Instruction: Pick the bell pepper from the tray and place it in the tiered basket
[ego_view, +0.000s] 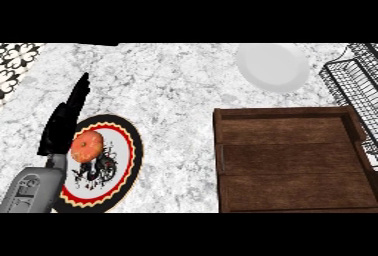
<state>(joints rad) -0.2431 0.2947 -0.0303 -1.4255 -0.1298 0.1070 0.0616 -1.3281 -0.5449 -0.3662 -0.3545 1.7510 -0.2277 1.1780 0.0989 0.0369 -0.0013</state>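
Straight-fingered left hand beside plate

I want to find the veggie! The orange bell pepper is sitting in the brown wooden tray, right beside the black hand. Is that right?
Not quite. The orange bell pepper sits on the round patterned plate, not in the brown wooden tray, which has nothing in it. It is beside the black left hand, just as you said. The head view shows this.
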